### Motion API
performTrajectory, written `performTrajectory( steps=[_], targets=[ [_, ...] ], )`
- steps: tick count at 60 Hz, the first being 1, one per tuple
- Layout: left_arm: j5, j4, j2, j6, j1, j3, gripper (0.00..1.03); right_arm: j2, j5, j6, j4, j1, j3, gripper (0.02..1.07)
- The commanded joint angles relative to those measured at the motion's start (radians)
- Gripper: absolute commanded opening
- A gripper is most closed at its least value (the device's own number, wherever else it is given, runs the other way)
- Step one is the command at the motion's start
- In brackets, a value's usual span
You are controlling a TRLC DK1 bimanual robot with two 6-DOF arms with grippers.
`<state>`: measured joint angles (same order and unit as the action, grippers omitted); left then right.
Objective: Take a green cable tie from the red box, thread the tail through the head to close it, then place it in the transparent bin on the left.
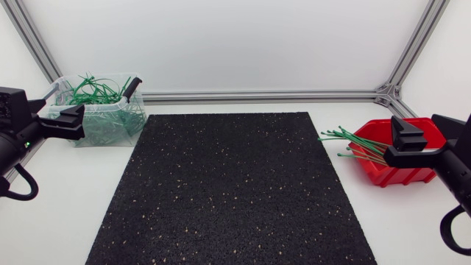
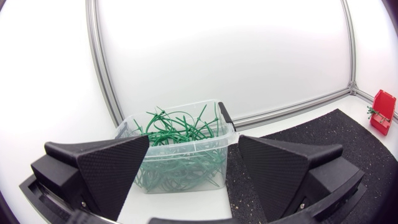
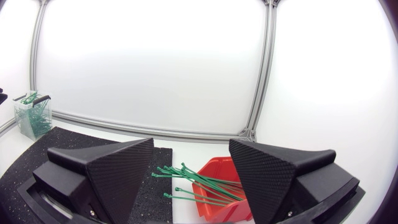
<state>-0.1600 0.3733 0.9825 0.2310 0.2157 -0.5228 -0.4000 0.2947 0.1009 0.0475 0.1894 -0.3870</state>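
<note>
While right gripper [image 3: 191,146] gapes wide, green cable ties [image 3: 198,184] jut from red box [image 3: 219,206] just ahead.

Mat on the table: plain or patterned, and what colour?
The mat is black with small pale flecks, clearest in the head view.

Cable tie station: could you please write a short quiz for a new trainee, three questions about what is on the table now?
1. True or false: the left tool holds a cable tie.
2. Choose one: the straight green ties stick out of the red box toward A) the black mat, B) the back wall, C) the right arm.
3. Fill in: the looped ties lie in the ____ bin.
Key: 1 false; 2 A; 3 transparent.
</note>
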Motion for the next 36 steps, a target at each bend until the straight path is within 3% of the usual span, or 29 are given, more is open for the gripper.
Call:
performTrajectory(
  steps=[1, 36],
  targets=[
    [-0.012, 0.006, -0.056, -0.024, 0.005, 0.061, 1.00, 0.043, -0.025, -0.014, -0.016, -0.023, 0.057, 0.91],
    [-0.046, -0.089, -0.432, -0.119, -0.007, 0.308, 1.00, 0.351, -0.258, -0.089, -0.043, -0.167, 0.342, 0.91]
  ],
)
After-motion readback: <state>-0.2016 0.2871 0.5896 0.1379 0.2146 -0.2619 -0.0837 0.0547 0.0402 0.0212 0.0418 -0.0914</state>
